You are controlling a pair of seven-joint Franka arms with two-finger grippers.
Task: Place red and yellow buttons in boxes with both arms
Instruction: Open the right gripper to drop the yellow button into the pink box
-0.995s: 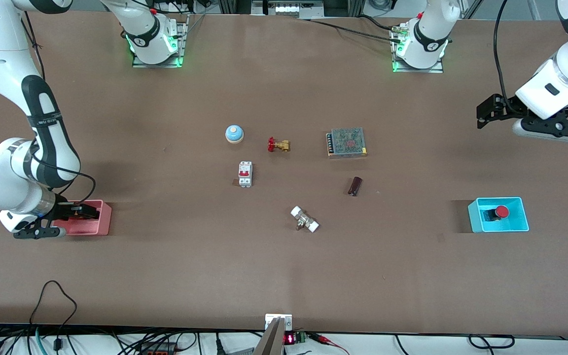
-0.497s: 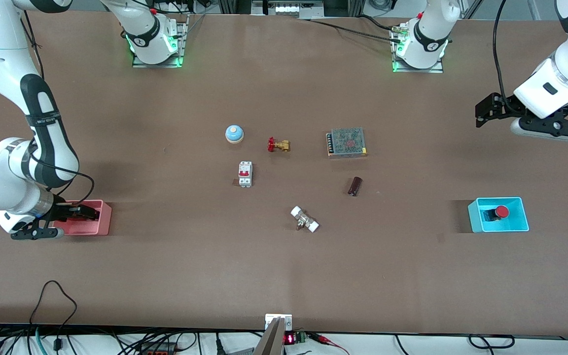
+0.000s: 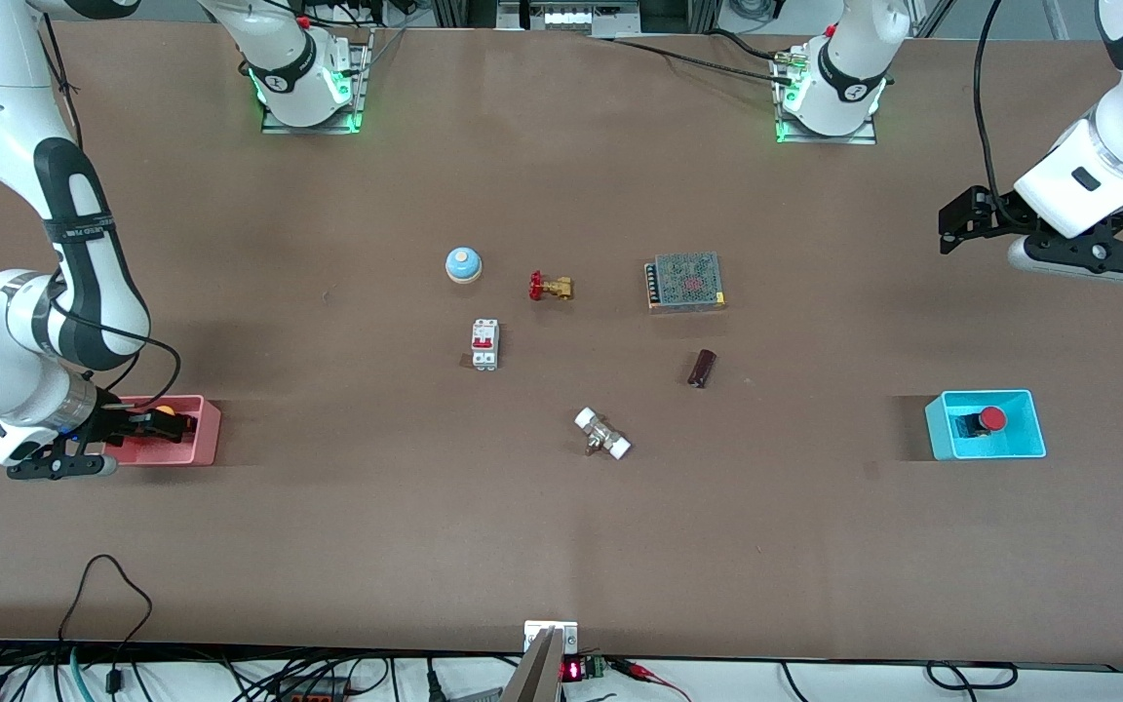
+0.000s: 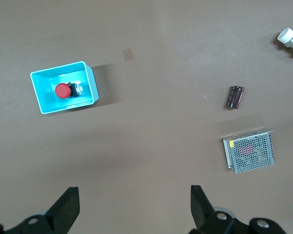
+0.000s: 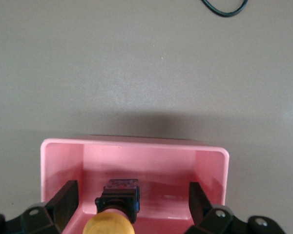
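Step in hand: the right tool (image 3: 137,426) is hanging over the pink box (image 3: 201,434) with the yellow button (image 5: 112,218) lying inside, so I judge the drop done and the job now is getting clear.
Doing it well: lifting straight up, fingers wide, so neither one is catching the box wall or the button cap.
Right tool: fingers (image 5: 64,201) spread wide, 1 on each side of the yellow button, gripping nothing; whether a tip is brushing the box floor I cannot tell.
Left tool (image 3: 959,219): waiting high over bare table (image 3: 561,546), spread apart and empty.
Red button (image 3: 990,419): lying in the cyan box (image 3: 940,429), well below and apart from the left tool.
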